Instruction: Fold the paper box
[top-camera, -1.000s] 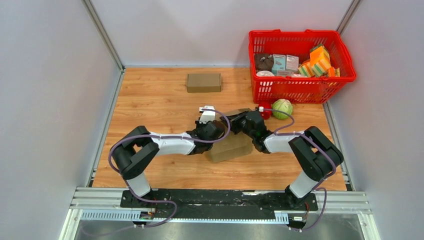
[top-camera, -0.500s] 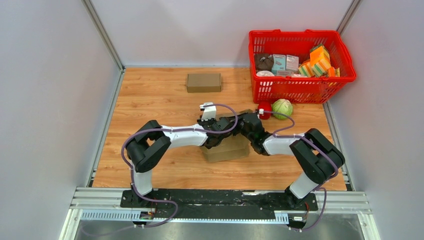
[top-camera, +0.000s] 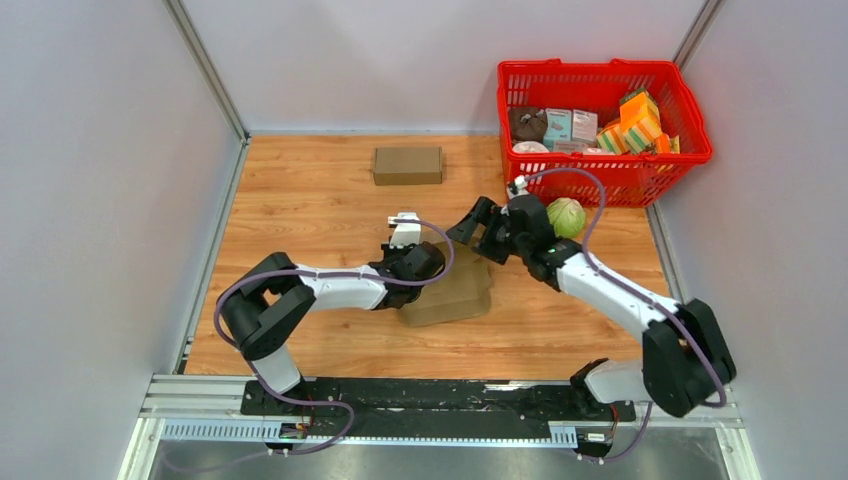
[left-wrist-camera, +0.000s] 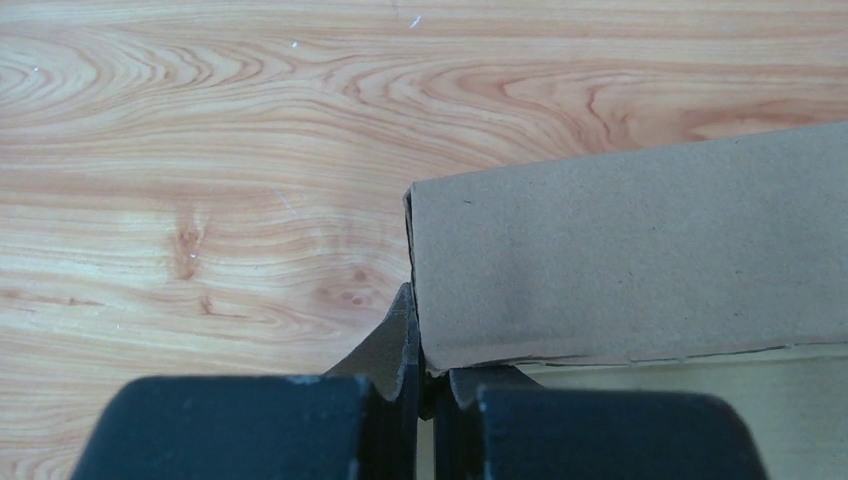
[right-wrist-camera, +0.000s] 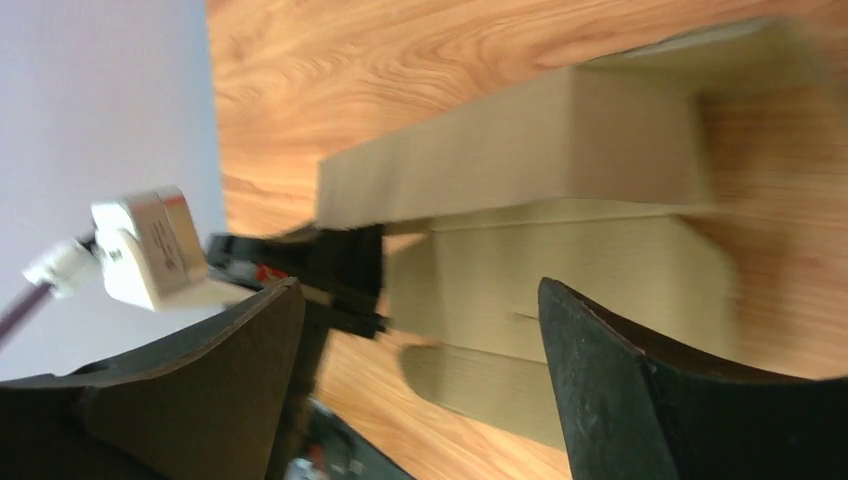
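1. Cardboard at mid-table: the paper box (top-camera: 455, 290) lies near the centre of the wooden table (top-camera: 300, 200), between the two arms, its top panel raised over paler layers beneath.
2. The left gripper (top-camera: 412, 262) is pinched tight on the box's left end. The wrist view shows its fingers (left-wrist-camera: 250, 430) closed on a thin flap edge (left-wrist-camera: 398, 340) beside the top panel.
3. The right gripper (top-camera: 482, 228) hangs just above the box's far right end, jaws spread wide and holding nothing. Its wrist camera looks past both fingers onto the box.
4. Step in hand, by the look of it: one side is anchored while the other arm readies for a flap or panel. The fold appears partly made, not finished.
5. The next move likely calls for the right gripper to come down on a loose edge and press or tuck it, with the left pinch firm so the light card neither slides nor springs open.
6. Behind, a folded box (top-camera: 407, 165), a red basket (top-camera: 600, 180) and a green cabbage (top-camera: 565, 216) stand apart from the work.
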